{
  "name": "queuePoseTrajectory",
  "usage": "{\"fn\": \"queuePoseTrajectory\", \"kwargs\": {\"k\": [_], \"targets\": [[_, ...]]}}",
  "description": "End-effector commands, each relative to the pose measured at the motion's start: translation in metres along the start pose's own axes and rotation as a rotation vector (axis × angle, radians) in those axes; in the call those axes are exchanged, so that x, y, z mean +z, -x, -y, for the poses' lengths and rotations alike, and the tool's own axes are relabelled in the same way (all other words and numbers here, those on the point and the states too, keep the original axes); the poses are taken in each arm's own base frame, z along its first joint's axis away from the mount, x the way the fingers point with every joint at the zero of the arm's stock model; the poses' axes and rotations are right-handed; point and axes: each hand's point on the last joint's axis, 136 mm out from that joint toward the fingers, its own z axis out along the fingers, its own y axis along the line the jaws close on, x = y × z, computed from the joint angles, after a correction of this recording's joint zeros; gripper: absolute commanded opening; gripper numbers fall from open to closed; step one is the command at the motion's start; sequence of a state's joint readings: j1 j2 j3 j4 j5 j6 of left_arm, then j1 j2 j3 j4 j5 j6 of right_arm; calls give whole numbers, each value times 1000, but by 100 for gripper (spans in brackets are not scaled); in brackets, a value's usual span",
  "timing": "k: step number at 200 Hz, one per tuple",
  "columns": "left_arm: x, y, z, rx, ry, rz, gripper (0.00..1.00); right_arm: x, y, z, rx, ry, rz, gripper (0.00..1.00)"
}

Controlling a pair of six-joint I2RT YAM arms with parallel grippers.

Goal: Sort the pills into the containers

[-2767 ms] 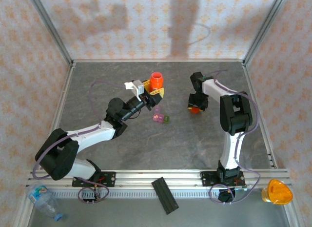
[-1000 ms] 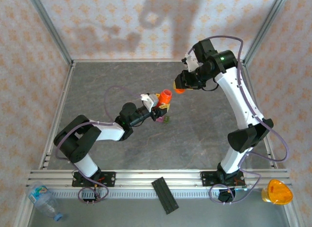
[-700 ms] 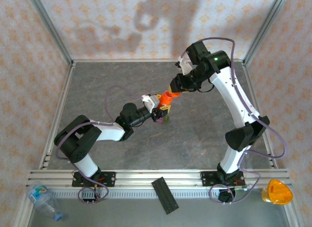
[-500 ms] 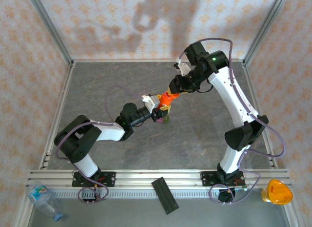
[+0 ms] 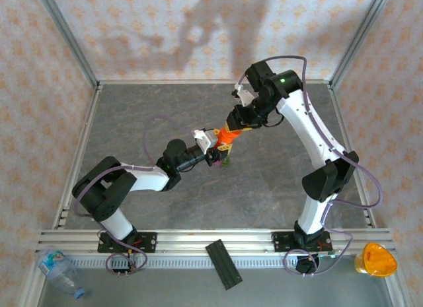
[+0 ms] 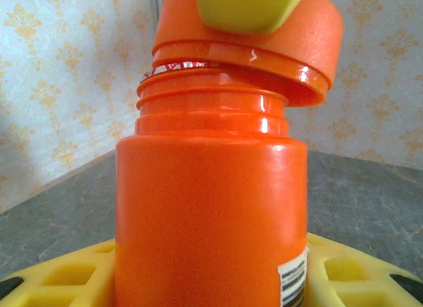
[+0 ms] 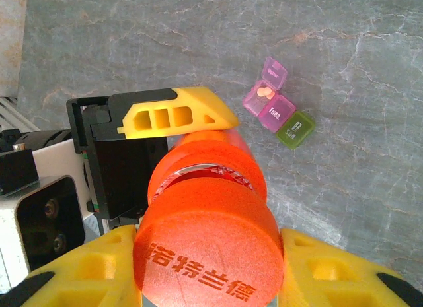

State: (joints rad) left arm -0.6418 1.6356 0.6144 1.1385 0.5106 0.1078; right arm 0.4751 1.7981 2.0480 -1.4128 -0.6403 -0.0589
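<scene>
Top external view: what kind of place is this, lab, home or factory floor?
Probably a robot lab test cell, not a home: a silver aluminium-profile frame edges beige patterned wallpaper panels around a grey stone-look tabletop, with a slotted metal mounting rail along the near edge.

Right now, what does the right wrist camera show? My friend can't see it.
The right gripper pinches an orange cap just over the mouth of an orange bottle that the left gripper holds. Beyond, on the grey table, sit small joined pill boxes, pink and one green; one pink box is open with pills inside.
</scene>
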Motion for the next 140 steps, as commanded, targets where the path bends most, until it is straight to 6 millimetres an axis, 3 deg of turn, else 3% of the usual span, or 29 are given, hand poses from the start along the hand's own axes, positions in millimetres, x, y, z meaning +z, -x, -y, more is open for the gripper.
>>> {"fn": "queuePoseTrajectory", "kwargs": {"k": [1,69,140], "targets": [[-2,42,10,71,-34,107,0,9,-4,5,-15,-11,-32,38],[-5,43,15,90,-47,100,0,12,-2,-3,-28,42,-33,37],[-8,54,15,133,-32,133,0,20,-18,-10,-53,115,-105,37]]}}
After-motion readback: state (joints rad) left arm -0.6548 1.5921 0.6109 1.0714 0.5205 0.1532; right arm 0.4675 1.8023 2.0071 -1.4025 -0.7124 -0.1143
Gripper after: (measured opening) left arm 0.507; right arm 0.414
